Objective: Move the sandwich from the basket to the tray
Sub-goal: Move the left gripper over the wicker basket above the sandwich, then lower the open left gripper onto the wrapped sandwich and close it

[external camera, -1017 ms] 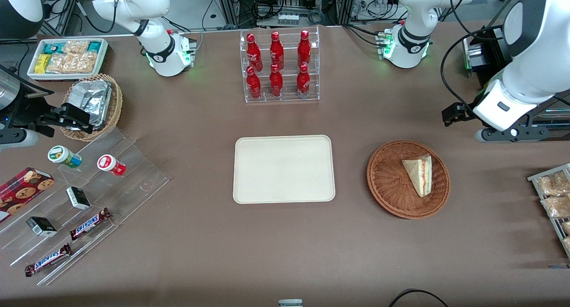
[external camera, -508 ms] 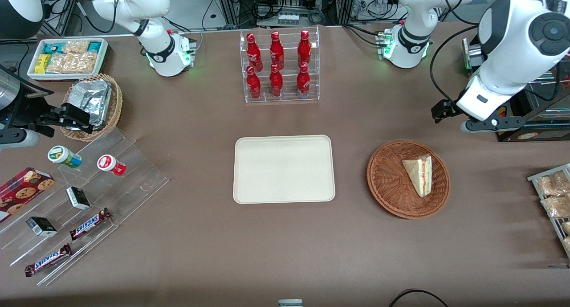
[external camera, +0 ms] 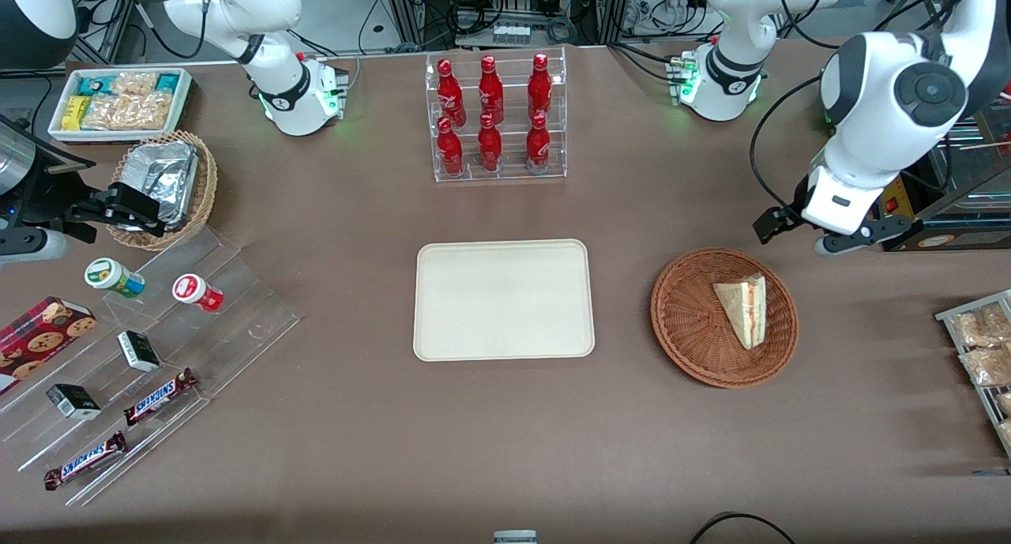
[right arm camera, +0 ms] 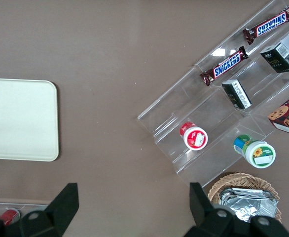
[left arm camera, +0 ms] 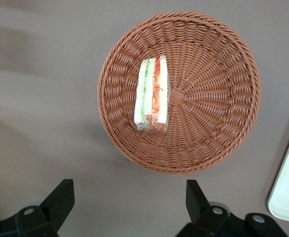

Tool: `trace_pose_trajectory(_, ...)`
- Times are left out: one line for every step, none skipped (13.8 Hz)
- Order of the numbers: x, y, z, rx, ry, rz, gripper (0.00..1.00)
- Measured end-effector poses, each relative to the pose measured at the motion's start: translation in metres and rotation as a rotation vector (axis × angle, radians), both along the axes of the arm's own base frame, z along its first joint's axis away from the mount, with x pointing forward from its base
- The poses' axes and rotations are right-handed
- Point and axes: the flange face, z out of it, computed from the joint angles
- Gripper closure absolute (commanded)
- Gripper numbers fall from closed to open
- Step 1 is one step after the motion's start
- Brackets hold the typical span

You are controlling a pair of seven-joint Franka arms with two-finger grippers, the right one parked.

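Observation:
The sandwich [external camera: 744, 309], a white-bread wedge with red and green filling, lies in the round reddish-brown basket [external camera: 687, 323], toward the basket's working-arm edge. The cream-white tray [external camera: 503, 299] lies flat at the table's middle, beside the basket, with nothing on it. My left gripper [external camera: 857, 238] hangs above the table just outside the basket's rim, farther from the front camera than the sandwich. In the left wrist view the gripper [left arm camera: 128, 197] is open over bare tablecloth, short of the basket [left arm camera: 218, 74] and the sandwich [left arm camera: 153, 96]; a corner of the tray [left arm camera: 288, 192] shows too.
A clear rack of red bottles [external camera: 496, 118] stands farther from the front camera than the tray. A wire rack of snack packets [external camera: 983, 354] sits at the working arm's end. A stepped acrylic stand with snacks [external camera: 134, 354], a tan basket of foil packets [external camera: 166, 185] and a white bin [external camera: 118, 102] lie toward the parked arm's end.
My left arm has come down near the basket, and the gripper now hangs close to its rim. The sandwich, basket and tray have not moved.

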Motion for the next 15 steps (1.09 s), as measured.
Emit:
trace_pose_trajectory(0.001,0.000,-0.014,-0.003,0.000,0.005,0.00)
trace_pose_trajectory(0.001,0.000,-0.031,-0.007,-0.005,0.006,0.00)
trace_pose_trajectory(0.000,0.000,-0.047,-0.010,-0.001,0.006,0.00)
trace_pose_trajectory(-0.001,0.000,-0.063,-0.012,0.012,0.006,0.00)
trace_pose_trajectory(-0.001,0.000,-0.075,-0.014,0.021,0.005,0.00)
trace_pose_trajectory(0.001,0.000,-0.083,-0.017,0.021,0.004,0.00)
trace_pose_trajectory(0.003,-0.001,-0.089,-0.019,0.022,0.003,0.00)
trace_pose_trajectory(0.004,-0.001,-0.093,-0.021,0.019,0.002,0.00)
trace_pose_trajectory(0.006,-0.002,-0.095,-0.024,0.009,0.002,0.00)
trace_pose_trajectory(0.008,-0.002,-0.096,-0.026,-0.003,0.001,0.00)
trace_pose_trajectory(0.010,-0.002,-0.098,-0.029,-0.014,0.000,0.00)
trace_pose_trajectory(0.011,-0.003,-0.100,-0.031,-0.023,0.000,0.00)
trace_pose_trajectory(0.013,-0.003,-0.102,-0.034,-0.032,0.000,0.00)
trace_pose_trajectory(0.014,-0.003,-0.105,-0.036,-0.038,0.000,0.00)
trace_pose_trajectory(0.016,-0.003,-0.110,-0.039,-0.045,0.000,0.00)
